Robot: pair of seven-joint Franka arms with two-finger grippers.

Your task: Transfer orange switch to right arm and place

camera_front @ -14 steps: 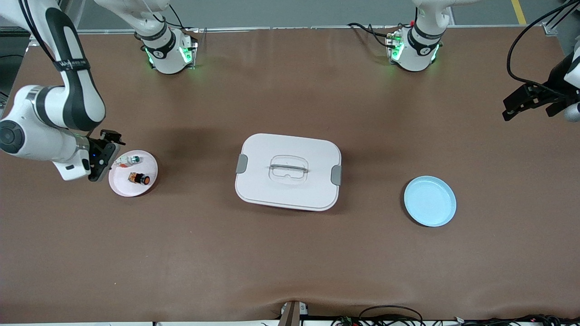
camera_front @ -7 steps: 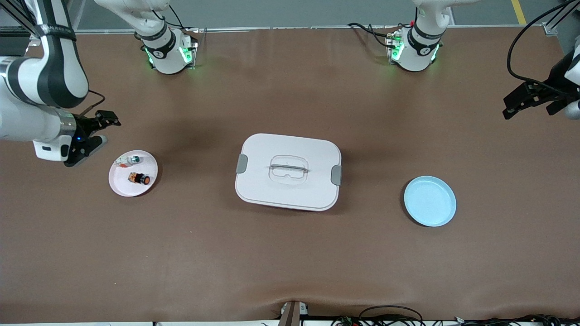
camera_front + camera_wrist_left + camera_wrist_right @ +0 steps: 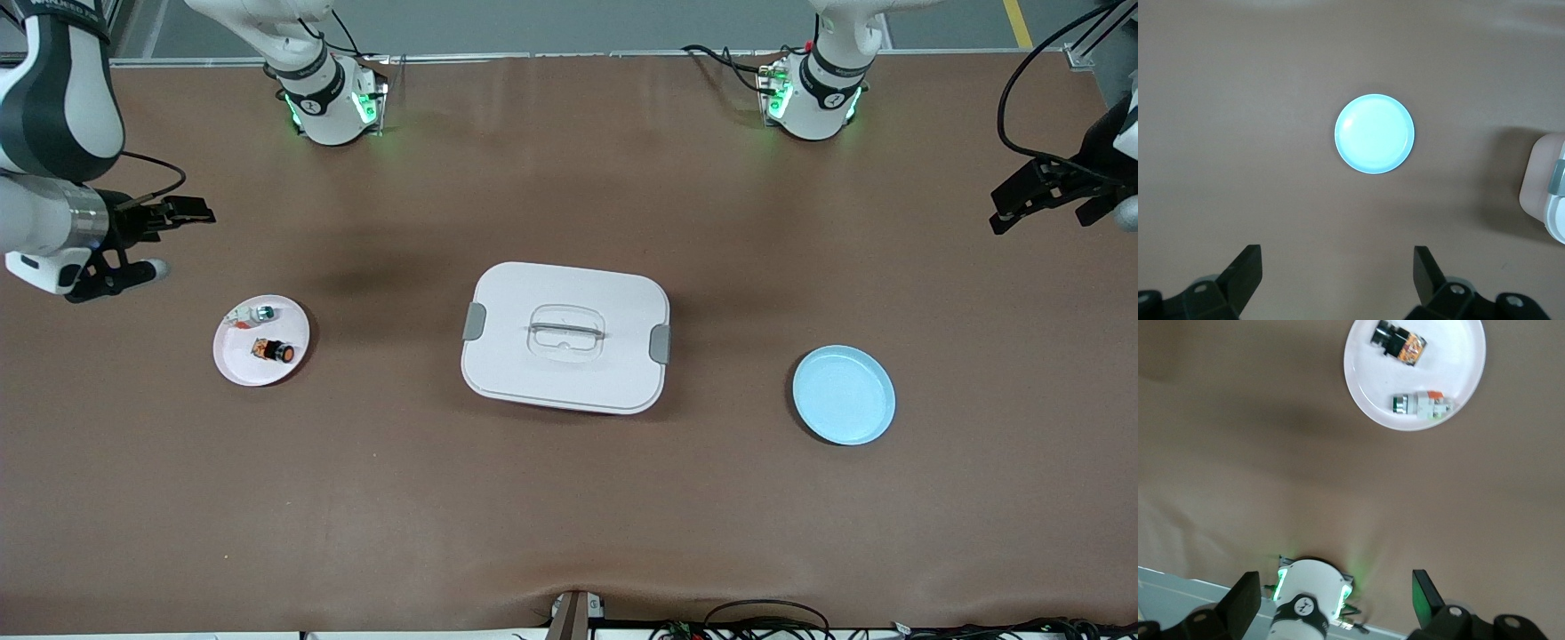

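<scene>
The right claw (image 3: 151,240) has pulled up and away from the white plate (image 3: 233,364) over the last second, and now hangs over bare worktop (image 3: 569,498) beside the plate, toward the robots' bases, with nothing between its fingers. The switch (image 3: 274,350) lies on its side on that plate, orange cap toward the front camera's side, with a small white-and-green part (image 3: 253,314) near it on the same plate, farther from the front camera. Since the switch rests on a plate at the right arm's end and that claw has left it, the placing looks done and the arm seems to be retreating. The right wrist view shows the claw spread wide, the plate and both parts well clear of it. The left claw (image 3: 1045,191) waits over the worktop at its own end, also spread and empty, with the blue plate (image 3: 844,396) bare below its camera. A lidded white box (image 3: 565,336) sits between the two plates.
</scene>
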